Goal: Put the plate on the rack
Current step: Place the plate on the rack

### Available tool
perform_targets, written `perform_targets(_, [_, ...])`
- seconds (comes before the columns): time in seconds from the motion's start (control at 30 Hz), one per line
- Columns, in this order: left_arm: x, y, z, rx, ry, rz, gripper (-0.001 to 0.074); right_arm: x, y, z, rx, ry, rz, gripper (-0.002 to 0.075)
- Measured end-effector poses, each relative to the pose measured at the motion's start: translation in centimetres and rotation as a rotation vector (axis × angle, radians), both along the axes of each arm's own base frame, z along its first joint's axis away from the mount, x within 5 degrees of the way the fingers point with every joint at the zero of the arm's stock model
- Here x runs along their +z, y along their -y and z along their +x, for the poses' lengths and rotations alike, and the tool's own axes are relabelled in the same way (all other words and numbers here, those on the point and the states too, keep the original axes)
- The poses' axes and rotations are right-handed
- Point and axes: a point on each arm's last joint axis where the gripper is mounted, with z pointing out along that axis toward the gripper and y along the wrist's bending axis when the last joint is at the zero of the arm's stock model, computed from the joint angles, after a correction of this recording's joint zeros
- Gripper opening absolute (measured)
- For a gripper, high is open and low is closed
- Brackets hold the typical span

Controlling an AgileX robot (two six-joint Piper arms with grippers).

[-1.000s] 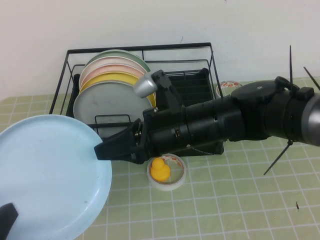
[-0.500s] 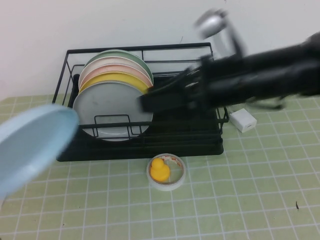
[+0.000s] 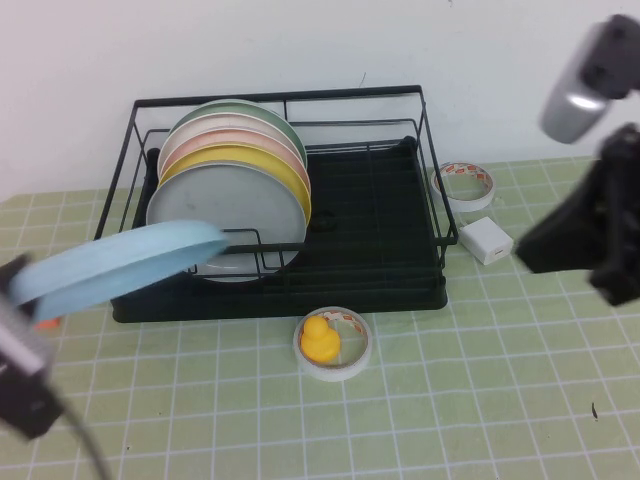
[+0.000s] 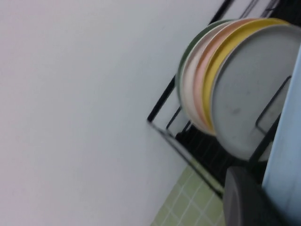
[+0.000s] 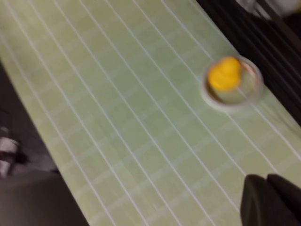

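Observation:
The light blue plate [image 3: 125, 262] is tilted almost edge-on above the table's left side, its right end just in front of the black wire rack [image 3: 370, 95] by the grey plate [image 3: 225, 210]. My left gripper [image 3: 22, 335] is shut on the plate's left edge at the lower left. In the left wrist view the plate [image 4: 288, 150] fills the edge beside one dark finger [image 4: 244, 200], with the rack [image 4: 162, 101] beyond. My right gripper [image 3: 535, 248] hangs empty, right of the rack; its fingers [image 5: 263, 200] are together over the mat.
The rack's left half holds green, pink, yellow [image 3: 255, 160] and grey plates upright; its right half is bare tray. A tape roll with a yellow duck [image 3: 333, 345] lies before the rack, also in the right wrist view [image 5: 230, 80]. Another tape roll [image 3: 464, 183] and a white adapter [image 3: 485, 240] lie right.
The right arm swung away from in front of the rack, up and to the right. The left arm tipped the blue plate from flat to edge-on and carried it toward the rack.

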Motion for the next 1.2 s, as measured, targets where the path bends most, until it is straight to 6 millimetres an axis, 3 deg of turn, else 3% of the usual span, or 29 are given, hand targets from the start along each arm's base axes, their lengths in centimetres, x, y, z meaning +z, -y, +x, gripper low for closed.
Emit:
perform_targets(0.3, [0.7,4.1,7.5,-0.112,-0.005,0.106,0.0082,1.8,1.9,-2.6,-0.048,0.04,-0.076,0.0006])
perform_targets(0.53, [-0.7,6.1,12.8,-0.159,-0.041,0.21,0.0082,1.7,2.5,-2.8,-0.08,0.023,-0.122,0.0005])
perform_targets(0.9, [-3.1,7.5,16.4,-0.178,-0.041,0.222,0.0082,1.6,2.6,-3.0,-0.082,0.007,-0.138,0.0005])
perform_targets(1.2, [-3.9,7.8,17.1,-0.181,-0.054,0.225,0.0082,1.6,2.6,-3.0,-0.079,0.001,-0.143,0.0005])
